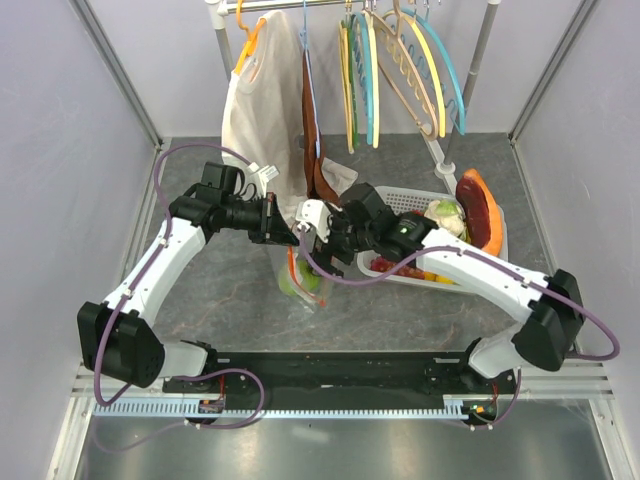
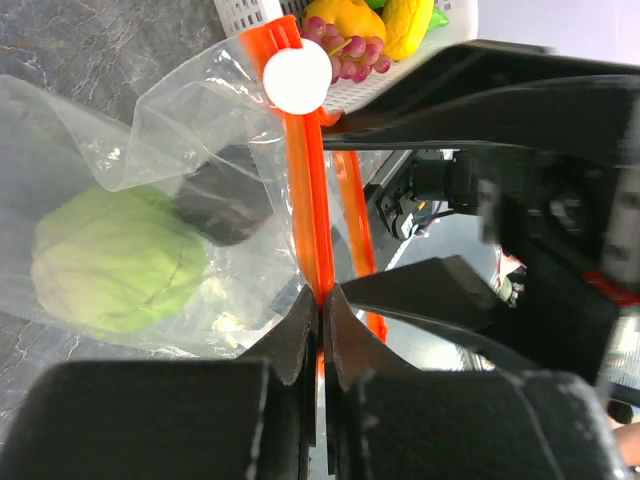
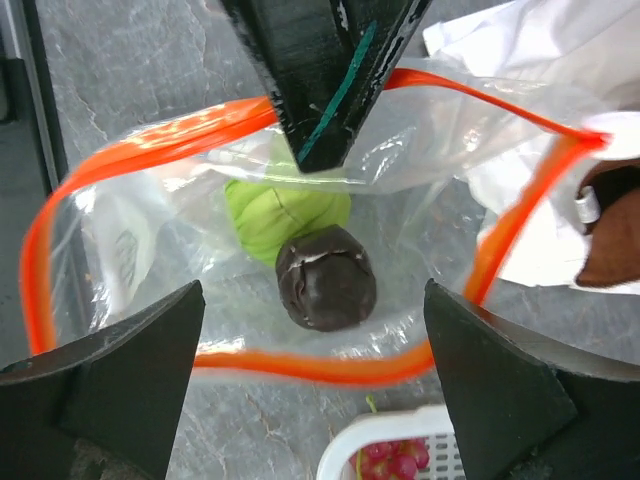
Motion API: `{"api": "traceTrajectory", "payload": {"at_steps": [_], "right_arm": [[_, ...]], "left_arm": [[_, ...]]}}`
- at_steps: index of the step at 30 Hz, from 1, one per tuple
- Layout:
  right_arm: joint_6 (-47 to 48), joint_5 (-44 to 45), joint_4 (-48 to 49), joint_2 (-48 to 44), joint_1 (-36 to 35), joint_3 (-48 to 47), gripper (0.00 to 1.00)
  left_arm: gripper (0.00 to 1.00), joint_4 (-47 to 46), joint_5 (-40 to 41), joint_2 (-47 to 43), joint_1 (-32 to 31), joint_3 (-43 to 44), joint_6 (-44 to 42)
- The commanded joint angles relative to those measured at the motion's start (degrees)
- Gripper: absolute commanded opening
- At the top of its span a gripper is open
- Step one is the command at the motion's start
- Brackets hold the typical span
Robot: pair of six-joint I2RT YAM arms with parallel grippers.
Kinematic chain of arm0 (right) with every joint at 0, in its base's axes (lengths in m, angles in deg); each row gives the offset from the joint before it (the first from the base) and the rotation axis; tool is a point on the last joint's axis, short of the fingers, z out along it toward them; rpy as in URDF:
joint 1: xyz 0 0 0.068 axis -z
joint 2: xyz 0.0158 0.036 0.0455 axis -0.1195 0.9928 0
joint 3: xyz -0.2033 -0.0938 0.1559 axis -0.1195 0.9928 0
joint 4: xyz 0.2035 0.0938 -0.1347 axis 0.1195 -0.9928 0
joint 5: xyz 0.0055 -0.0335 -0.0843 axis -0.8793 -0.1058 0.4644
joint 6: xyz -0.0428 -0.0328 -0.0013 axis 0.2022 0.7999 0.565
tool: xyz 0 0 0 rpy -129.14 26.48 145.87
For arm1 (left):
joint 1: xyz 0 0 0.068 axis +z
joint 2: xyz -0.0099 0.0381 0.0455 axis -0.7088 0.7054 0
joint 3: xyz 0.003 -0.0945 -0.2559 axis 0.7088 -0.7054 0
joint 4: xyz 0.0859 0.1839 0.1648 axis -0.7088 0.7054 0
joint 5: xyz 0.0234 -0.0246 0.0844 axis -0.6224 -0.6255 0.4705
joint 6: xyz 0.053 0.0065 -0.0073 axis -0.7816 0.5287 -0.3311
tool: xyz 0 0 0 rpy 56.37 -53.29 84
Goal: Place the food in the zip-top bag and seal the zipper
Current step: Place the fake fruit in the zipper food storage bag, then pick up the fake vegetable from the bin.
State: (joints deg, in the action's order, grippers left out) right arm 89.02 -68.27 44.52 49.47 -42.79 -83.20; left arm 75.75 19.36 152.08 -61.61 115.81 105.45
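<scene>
left fingers [image 2: 293, 335] clamp the zipper [image 2: 308, 200], holding the zip-top bag [image 2: 120, 130] open; right fingers [image 3: 130, 365], spread wide, should lift straight out without snagging it.

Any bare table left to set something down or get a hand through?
Free: table strip between bag, basket and arm bases; patch between left arm and bag; far right corner behind the basket. Crowded: centre, where the left tool, shut on the zipper, and the open right tool meet at the bag, clothes hanging right behind.
</scene>
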Motion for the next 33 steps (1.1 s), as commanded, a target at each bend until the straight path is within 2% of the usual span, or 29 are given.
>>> {"api": "traceTrajectory", "payload": {"at_steps": [1, 6, 11, 16, 19, 33], "right_arm": [[-0.2, -1.8, -1.8, -9.3, 0.4, -1.2, 0.97], [0.8, 0.1, -10.0, -18.1, 3.3, 4.2, 0.94], [6.5, -1.6, -20.1, -19.9, 12.8, 9.1, 0.86], [12.6, 5.5, -21.1, -18.9, 20.6, 12.6, 0.75], [11.4, 10.0, -17.7, -15.7, 23.1, 13.3, 0.67], [14.0, 17.3, -4.5, 9.1, 23.2, 4.6, 0.63]], "left_arm": [[0.02, 0.7, -1.3, -1.1, 0.4, -0.6, 0.5], [0.02, 0.7, -1.4, -1.4, 0.4, -0.5, 0.0], [0.02, 0.6, -1.6, -1.1, 0.4, -0.5, 0.3], [0.02, 0.6, -1.5, -1.3, 0.4, -0.4, 0.4], [0.02, 0.6, -1.2, -1.3, 0.4, -0.5, 0.3], [0.02, 0.6, -1.2, -0.9, 0.4, -0.4, 0.4]]}}
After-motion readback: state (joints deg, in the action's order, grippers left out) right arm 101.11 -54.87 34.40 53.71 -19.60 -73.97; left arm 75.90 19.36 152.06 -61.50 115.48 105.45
